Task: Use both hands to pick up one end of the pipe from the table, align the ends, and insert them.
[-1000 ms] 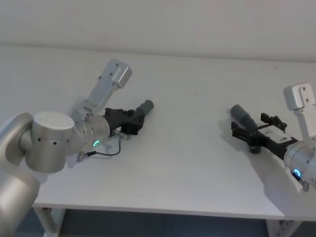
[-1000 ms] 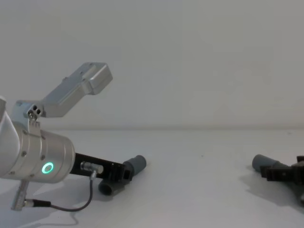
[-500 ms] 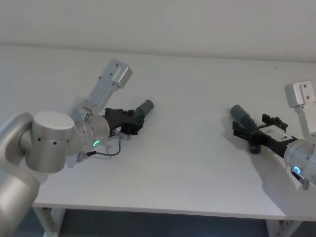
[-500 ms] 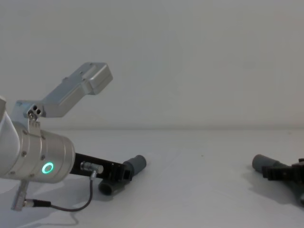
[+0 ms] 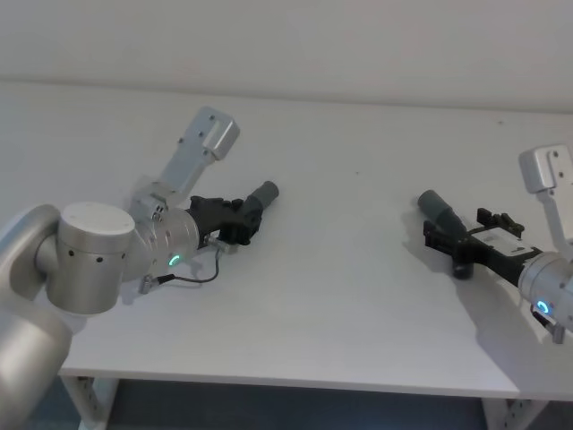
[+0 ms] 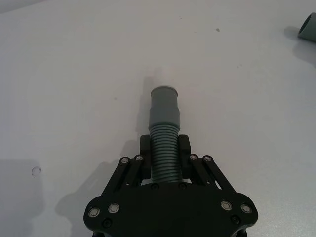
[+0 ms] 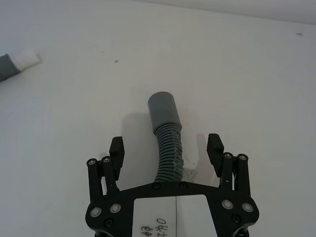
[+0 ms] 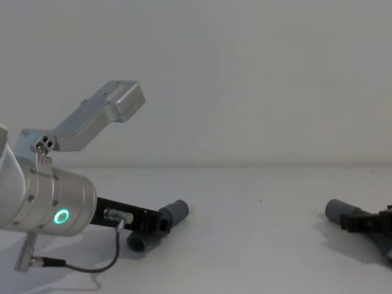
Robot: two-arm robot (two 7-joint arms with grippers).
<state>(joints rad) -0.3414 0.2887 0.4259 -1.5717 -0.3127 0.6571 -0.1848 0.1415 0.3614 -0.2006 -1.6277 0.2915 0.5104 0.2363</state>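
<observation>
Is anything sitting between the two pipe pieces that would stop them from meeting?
No, nothing visible does. The left gripper is shut on the white-tipped piece, the right gripper sits open around the socket piece, and plain table lies between the two pieces.

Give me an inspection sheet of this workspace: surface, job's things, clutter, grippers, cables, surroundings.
Surface: white table, flat and matte.
Job's things: left pipe piece, white-tipped, and right pipe piece, with an open socket, far apart, not joined.
Clutter: nothing seen.
Grippers: left gripper shut on the left pipe piece's ribbed part; right gripper open, fingers either side of the right pipe piece's ribs, not touching.
Cables: thin dark cable looped beside the left wrist.
Surroundings: pale wall behind the table.
</observation>
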